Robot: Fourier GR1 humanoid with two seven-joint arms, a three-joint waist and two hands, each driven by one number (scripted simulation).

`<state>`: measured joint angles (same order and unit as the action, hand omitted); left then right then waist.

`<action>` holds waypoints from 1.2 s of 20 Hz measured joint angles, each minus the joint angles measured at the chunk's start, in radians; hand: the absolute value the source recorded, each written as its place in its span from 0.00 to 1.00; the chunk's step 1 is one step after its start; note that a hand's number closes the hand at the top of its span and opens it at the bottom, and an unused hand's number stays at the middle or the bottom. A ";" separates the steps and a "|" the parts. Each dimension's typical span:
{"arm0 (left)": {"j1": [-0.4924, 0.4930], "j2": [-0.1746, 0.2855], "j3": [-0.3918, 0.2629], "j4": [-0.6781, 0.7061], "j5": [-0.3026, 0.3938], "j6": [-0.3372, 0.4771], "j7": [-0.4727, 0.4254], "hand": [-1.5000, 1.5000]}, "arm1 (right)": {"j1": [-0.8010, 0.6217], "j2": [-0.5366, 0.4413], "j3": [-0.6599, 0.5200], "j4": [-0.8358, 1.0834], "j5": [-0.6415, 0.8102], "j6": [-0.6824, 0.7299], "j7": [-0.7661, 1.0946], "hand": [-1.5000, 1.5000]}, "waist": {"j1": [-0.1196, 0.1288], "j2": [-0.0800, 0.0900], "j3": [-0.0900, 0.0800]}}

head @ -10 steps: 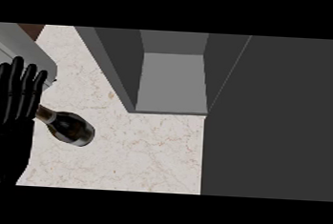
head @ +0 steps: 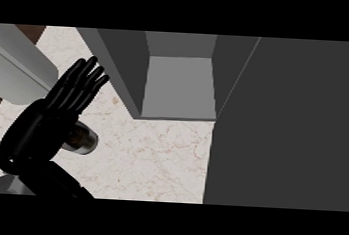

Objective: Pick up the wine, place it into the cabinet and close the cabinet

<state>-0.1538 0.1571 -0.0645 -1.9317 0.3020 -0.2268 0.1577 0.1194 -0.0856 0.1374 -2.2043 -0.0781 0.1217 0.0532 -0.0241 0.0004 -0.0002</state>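
Observation:
The wine bottle (head: 84,141) lies on the pale marble counter (head: 153,158) at the left; only a dark, rounded end of it shows past my hand. My left hand (head: 40,127) is over the bottle and hides most of it, with its fingers (head: 79,84) straight and pointing up toward the cabinet. I cannot tell whether the palm touches the bottle. The grey cabinet (head: 175,84) stands open at top centre, and its inside looks bare. Its dark door (head: 288,125) fills the right side. My right hand does not show.
A light grey block (head: 17,71) sits at the upper left next to a brown strip along the counter's left edge. The cabinet's left wall (head: 124,67) stands close to my fingertips. Bare counter lies between the hand and the door.
My left hand has moved right from the view's left edge and now covers the bottle, which showed almost whole before. Its fingers tilt toward the cabinet. The cabinet and door have not moved.

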 measured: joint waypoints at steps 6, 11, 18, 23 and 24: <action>-0.023 0.029 0.000 -0.104 0.179 -0.004 0.219 0.00 | 0.104 -0.044 0.047 -0.181 -0.092 0.061 0.117 0.00 | 0.013 -0.004 0.000; -0.006 0.038 0.004 -0.235 0.242 0.053 0.351 0.00 | 0.162 -0.053 0.081 -0.229 -0.091 0.070 0.156 0.00 | 0.018 -0.005 0.000; -0.024 0.044 -0.007 -0.380 0.269 0.155 0.496 0.00 | 0.186 -0.053 0.120 -0.264 -0.080 0.055 0.197 0.00 | 0.017 -0.005 0.000; -0.054 0.064 0.020 -0.392 0.282 0.215 0.585 0.00 | 0.171 -0.047 0.146 -0.285 -0.068 0.024 0.241 0.00 | 0.019 -0.006 0.000; -0.062 0.062 0.013 -0.394 0.281 0.236 0.601 0.00 | 0.169 -0.048 0.149 -0.289 -0.066 0.022 0.247 0.00 | 0.019 -0.006 0.000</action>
<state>-0.2158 0.2191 -0.0518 -2.3259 0.5829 0.0096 0.7582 0.2879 -0.1341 0.2863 -2.4929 -0.1442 0.1434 0.2998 -0.0049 -0.0053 0.0000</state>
